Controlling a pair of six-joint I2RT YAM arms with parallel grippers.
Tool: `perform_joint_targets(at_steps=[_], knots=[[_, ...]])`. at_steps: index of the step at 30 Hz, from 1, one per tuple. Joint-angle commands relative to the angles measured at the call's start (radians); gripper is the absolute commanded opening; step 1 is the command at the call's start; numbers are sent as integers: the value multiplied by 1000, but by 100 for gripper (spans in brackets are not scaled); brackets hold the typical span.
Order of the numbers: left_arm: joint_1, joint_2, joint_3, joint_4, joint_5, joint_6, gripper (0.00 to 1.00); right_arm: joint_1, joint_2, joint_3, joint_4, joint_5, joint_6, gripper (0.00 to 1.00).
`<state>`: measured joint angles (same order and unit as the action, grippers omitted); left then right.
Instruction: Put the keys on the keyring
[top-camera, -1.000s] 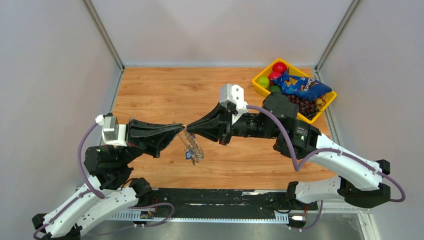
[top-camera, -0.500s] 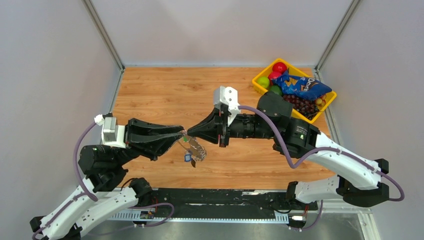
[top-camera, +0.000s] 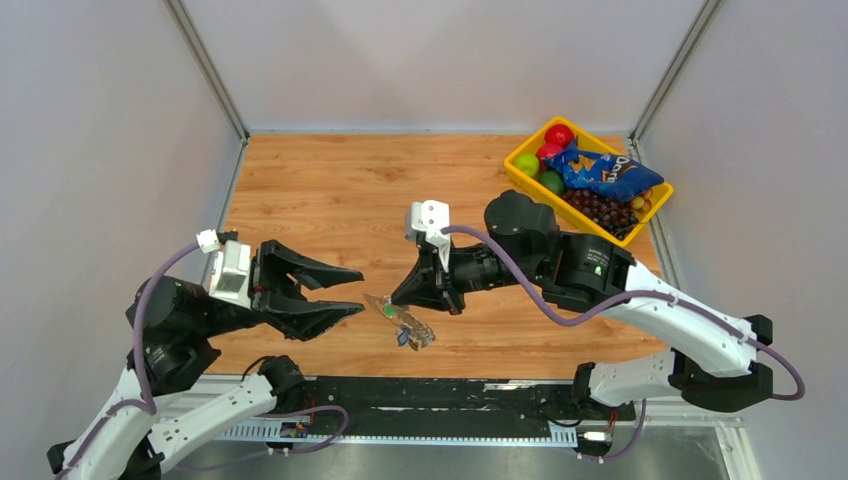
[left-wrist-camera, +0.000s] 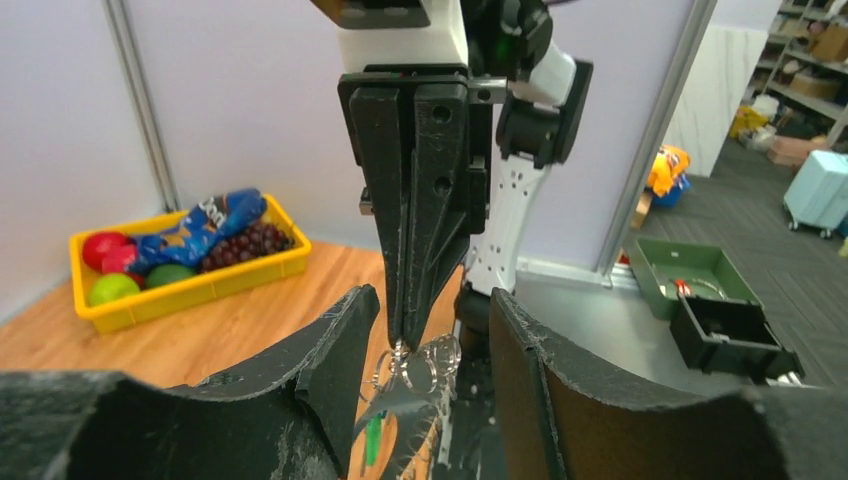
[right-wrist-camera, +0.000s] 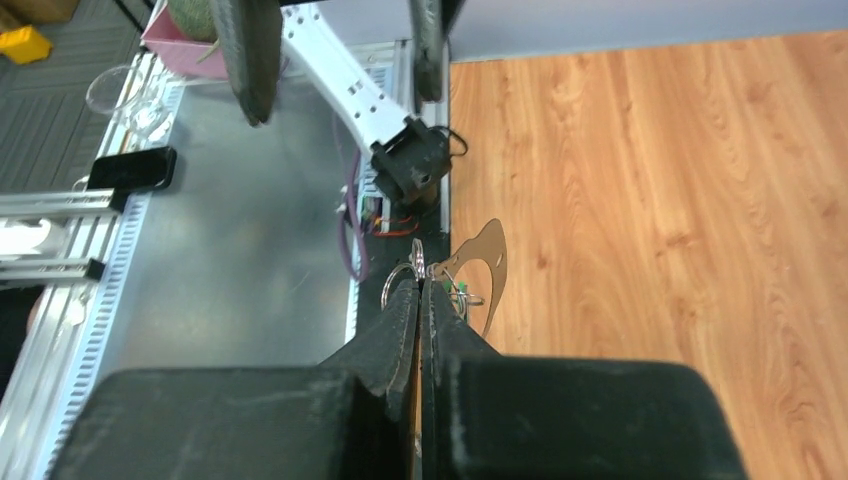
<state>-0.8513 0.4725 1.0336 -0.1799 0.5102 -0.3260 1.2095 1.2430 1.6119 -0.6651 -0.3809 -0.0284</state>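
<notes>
My right gripper (top-camera: 394, 301) is shut on the keyring (top-camera: 404, 322), a small cluster of silver rings with a thin metal tag, held well above the wooden table near its front edge. A green-capped key (top-camera: 388, 311) and a blue-capped key (top-camera: 402, 341) hang in that bundle. In the left wrist view the right fingers come down from above and pinch the keyring (left-wrist-camera: 424, 364), with the green key (left-wrist-camera: 371, 441) dangling below. My left gripper (top-camera: 361, 290) stands open, its tips a little left of the bundle and touching nothing. The right wrist view shows the keyring (right-wrist-camera: 404, 273) at the closed tips.
A yellow bin (top-camera: 514, 168) with fruit, grapes and a blue chip bag (top-camera: 605, 172) sits at the back right corner. The black rail (top-camera: 450, 392) with the arm bases runs along the table's near edge, well below the hanging bundle.
My left gripper let go of the bundle and opened. The right arm carried the keyring toward the near edge.
</notes>
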Motion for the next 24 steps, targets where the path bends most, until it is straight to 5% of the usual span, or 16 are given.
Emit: perform_joint_targets(at_steps=[1, 24], knots=[[-1, 70, 62, -202, 56, 83, 55, 2, 20, 69, -67, -89, -3, 0], [0, 242, 165, -527, 85, 146, 56, 1, 113, 150, -192, -45, -32, 0]])
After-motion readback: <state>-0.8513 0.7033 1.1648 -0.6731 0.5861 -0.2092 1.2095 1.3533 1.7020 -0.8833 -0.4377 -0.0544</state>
